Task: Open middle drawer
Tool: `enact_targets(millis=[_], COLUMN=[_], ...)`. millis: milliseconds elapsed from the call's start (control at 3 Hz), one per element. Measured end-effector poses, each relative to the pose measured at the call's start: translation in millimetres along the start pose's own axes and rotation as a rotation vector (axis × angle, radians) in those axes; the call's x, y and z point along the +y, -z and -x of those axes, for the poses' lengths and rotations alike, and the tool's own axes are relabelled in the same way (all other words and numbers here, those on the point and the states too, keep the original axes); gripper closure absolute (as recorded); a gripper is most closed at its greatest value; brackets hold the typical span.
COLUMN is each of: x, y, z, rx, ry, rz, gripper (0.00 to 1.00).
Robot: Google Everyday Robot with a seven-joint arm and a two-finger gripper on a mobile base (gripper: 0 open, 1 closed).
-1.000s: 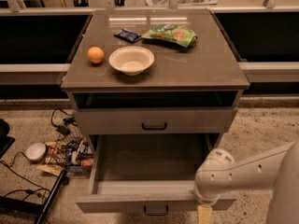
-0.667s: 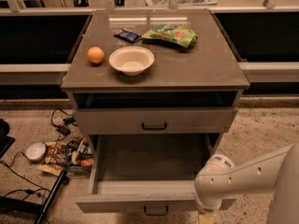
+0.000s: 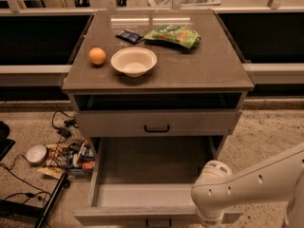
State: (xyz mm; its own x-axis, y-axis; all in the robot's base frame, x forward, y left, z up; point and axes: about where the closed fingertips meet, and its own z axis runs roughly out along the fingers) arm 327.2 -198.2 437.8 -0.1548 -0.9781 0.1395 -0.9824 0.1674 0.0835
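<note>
The middle drawer (image 3: 142, 167) stands pulled far out of the grey cabinet, its wide grey tray empty. Its low flat front (image 3: 118, 216) lies at the bottom edge of the view, with the small black bar handle (image 3: 159, 222) just showing. My white arm comes in from the right, and its wrist (image 3: 211, 196) hangs over the drawer front's right part. My gripper is below the wrist, past the bottom edge, out of view. The taller-fronted top drawer (image 3: 156, 122) is shut above it.
On the cabinet top (image 3: 213, 70) sit an orange (image 3: 97, 56), a white bowl (image 3: 134, 61), a green bag (image 3: 173, 34) and a dark packet (image 3: 129, 36). Cables, a small white bowl (image 3: 36, 153) and clutter (image 3: 71, 158) lie on the floor at left.
The middle drawer's front has come slightly further out toward the bottom edge. My wrist has shifted a little left and down, and the gripper tips have dropped out of view.
</note>
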Motion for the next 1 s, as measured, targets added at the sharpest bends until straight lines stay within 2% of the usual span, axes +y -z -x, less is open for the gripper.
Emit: enact_targets(millis=[333,667,1000], x=[9.8,9.6,10.0], y=[8.0,8.1,8.0], z=[-5.1,-5.1,-5.7], rx=[0.025,0.025,0.026], ry=[-0.015,-0.015,-0.016], rz=[0.000,0.000,0.001], gripper=[0.87,0.86,0.62])
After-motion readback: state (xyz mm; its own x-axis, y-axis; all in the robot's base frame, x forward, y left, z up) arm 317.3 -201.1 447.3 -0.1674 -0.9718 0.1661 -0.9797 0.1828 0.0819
